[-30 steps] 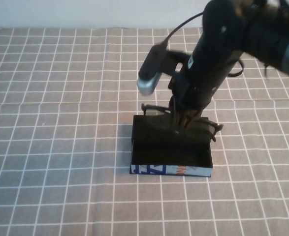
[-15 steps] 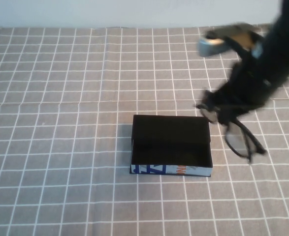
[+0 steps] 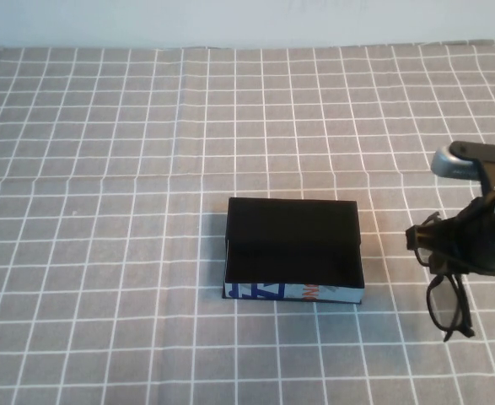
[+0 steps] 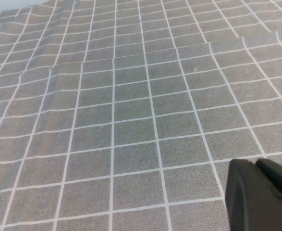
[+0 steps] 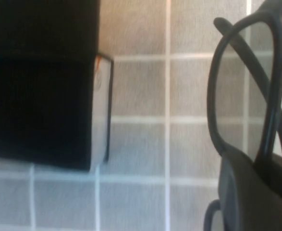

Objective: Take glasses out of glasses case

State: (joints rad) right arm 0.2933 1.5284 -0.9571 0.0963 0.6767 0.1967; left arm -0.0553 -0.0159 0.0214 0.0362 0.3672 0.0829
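Right end effector [image 3: 437, 245] pinching the glasses [image 3: 446, 297], right of the empty glasses case [image 3: 293, 249]. Next: set them on the desk [image 3: 104, 253]. Left end effector [image 4: 261, 195] parked, probably pressed together.

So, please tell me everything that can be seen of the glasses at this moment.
The glasses have a thick black frame that looks like plastic, with lenses that let the cloth's grid show through. They are out of the glasses case, to its right, hanging from the right gripper, which is shut on their bridge; one lens points down toward the checked tablecloth. Whether they touch the cloth cannot be told. The left gripper is elsewhere, over bare cloth.
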